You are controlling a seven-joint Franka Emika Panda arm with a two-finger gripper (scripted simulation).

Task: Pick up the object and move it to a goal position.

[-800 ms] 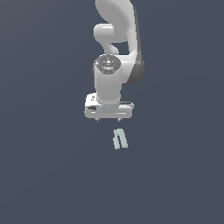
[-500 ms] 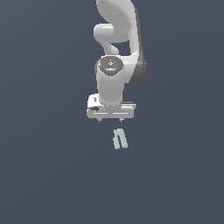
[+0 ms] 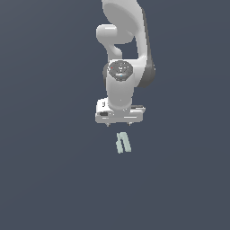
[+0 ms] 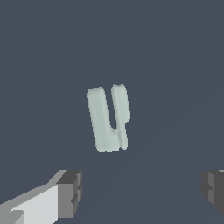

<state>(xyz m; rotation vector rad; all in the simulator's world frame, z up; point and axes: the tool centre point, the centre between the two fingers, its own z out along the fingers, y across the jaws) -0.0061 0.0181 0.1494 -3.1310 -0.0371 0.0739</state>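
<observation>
The gripper (image 3: 118, 124) is hanging over the flat dark floor (image 3: 49, 179), pointing straight down, and the little mint-green piece (image 3: 123, 142) is lying just beside it, toward the near side in the exterior view, out in the open middle with no edge of the floor showing. Nothing is touching it. In the wrist view the fingers (image 4: 70, 192) are standing wide apart, one dark pad at each side of the picture, with the piece (image 4: 108, 119) sitting ahead of the gap rather than inside it. That wide spread looks deliberate: the piece is far narrower than the opening, so there is room to drop around it. Its two bars are running roughly across the line between the pads, which suits a squeeze on the outer sides. Nothing else is on the floor, nothing is blocking the way down. No goal marker is showing in either view.
</observation>
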